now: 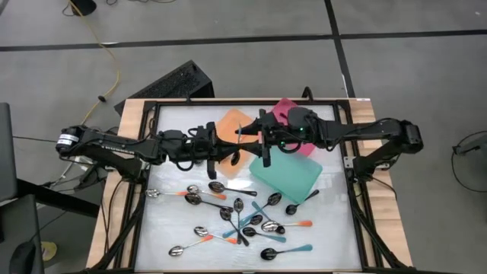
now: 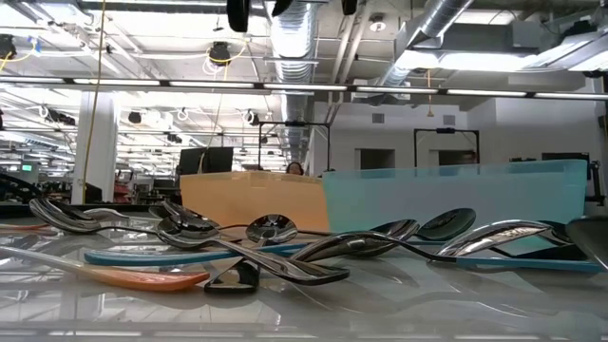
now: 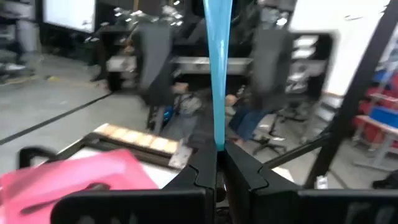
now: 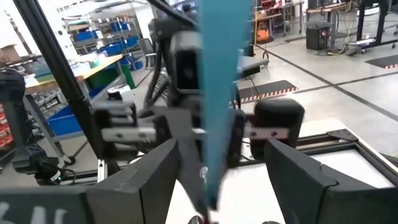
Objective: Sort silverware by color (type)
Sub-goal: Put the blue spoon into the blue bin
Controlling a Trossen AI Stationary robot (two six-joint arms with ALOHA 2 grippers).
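The left gripper (image 3: 219,163), raised over the orange tray (image 1: 232,122), is clamped on the handle of a teal-handled spoon (image 3: 217,68); the right gripper (image 4: 217,180) faces it with fingers spread wide either side of that same handle (image 4: 217,93) — a handover, by the look of it. To do it well, I judge the right fingers should close squarely on the flat handle before the left lets go; the strip is thin, smooth plastic and could twist. The remaining spoons (image 1: 236,221) lie tangled on the glossy white table (image 1: 335,243) — polished metal bowls, orange and teal handles; the teal tray (image 1: 293,179) lies nearby.
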